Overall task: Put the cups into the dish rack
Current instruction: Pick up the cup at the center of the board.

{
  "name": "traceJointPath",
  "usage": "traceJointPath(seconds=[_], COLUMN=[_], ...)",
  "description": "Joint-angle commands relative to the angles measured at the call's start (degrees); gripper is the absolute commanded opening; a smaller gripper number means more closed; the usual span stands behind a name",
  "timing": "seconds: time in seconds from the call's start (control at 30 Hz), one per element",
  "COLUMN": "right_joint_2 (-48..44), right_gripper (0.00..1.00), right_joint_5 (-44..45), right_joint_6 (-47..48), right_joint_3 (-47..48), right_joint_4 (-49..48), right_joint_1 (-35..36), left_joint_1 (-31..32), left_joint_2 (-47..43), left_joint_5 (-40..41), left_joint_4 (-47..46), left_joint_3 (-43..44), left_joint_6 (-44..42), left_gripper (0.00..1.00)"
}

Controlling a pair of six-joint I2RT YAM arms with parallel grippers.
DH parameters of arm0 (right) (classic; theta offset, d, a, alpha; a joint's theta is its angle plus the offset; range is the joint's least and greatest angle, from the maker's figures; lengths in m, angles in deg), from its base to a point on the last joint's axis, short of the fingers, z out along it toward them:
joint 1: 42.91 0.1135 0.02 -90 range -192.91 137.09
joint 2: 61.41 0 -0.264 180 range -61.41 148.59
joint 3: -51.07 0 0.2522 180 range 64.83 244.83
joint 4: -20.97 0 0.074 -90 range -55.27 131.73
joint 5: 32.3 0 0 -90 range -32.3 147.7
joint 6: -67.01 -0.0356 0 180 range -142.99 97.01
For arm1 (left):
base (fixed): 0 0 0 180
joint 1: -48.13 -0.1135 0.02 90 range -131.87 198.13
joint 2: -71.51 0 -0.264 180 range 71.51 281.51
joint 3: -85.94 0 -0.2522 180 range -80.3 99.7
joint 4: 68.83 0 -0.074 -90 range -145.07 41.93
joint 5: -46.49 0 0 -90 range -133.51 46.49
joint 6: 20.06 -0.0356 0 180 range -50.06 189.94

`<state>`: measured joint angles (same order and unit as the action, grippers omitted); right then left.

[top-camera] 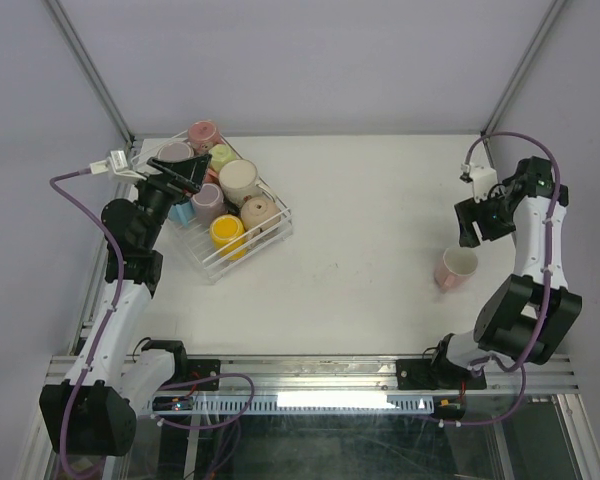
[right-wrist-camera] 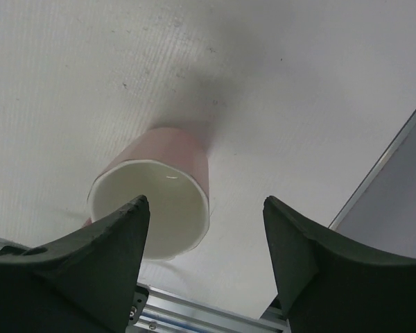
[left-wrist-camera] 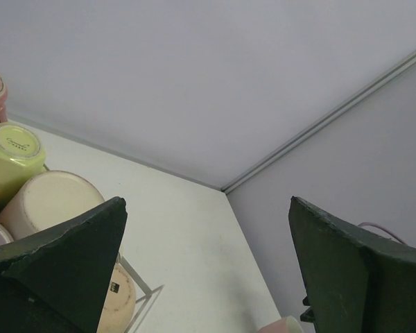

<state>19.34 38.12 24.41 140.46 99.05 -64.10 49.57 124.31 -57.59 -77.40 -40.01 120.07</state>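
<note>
We have most cups (top-camera: pixel 238 180) in the dish rack (top-camera: pixel 280 228), upper left of the frame. One pink mug (top-camera: pixel 456 267) waits at the frame's right, our right gripper (right-wrist-camera: pixel 206 202) spread empty beside it. The left gripper (left-wrist-camera: pixel 208 201) gapes above the rack.

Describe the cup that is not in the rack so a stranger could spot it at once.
Start at the white table and look to its right side, far from the rack. There, by the open right gripper, stands a pink cup with a cream inside. It is the only cup alone on the table; the other cups crowd the rack.
</note>
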Motion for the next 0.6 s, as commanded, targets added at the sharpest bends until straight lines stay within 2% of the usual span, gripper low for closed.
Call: traceJointPath(seconds=[0.0, 0.17, 0.27, 0.33, 0.4, 0.5, 0.57], right_joint_2=[2.33, 5.18, 7.37, 7.39, 6.22, 3.84, 2.13], right_gripper=[0.68, 0.6, 0.51, 0.41, 0.22, 0.0, 0.0], right_joint_5=[5.12, 6.96, 7.54, 7.19, 6.06, 2.79, 0.05], right_joint_6=[-2.27, -3.0, -3.42, -3.2, -2.07, -0.08, 1.03], right_joint_3=[-1.89, -6.0, -7.36, -8.64, -10.18, -11.3, -11.18], right_joint_4=[-4.71, -10.56, -11.63, -12.38, -13.37, -13.43, -13.05], right_joint_1=[-0.34, -0.34, -0.35, -0.39, -0.35, -0.43, -0.53], left_joint_1=[-0.13, -0.16, -0.12, -0.11, -0.16, -0.13, -0.17], left_joint_2=[-2.06, -2.52, -2.66, -2.86, -3.25, -3.39, -3.44], left_joint_5=[-0.64, -0.31, -0.43, -0.21, -0.07, -0.3, -0.41], left_joint_4=[-1.95, -1.1, 0.0, 1.05, 1.71, 2.1, 2.2], left_joint_3=[-0.48, -0.67, -0.05, 0.56, 0.83, 0.75, 0.61], left_joint_6=[-1.03, -1.31, -1.54, -1.99, -2.05, -1.74, -1.22], left_gripper=[0.99, 0.99, 0.99, 0.99, 0.99, 0.99, 0.99])
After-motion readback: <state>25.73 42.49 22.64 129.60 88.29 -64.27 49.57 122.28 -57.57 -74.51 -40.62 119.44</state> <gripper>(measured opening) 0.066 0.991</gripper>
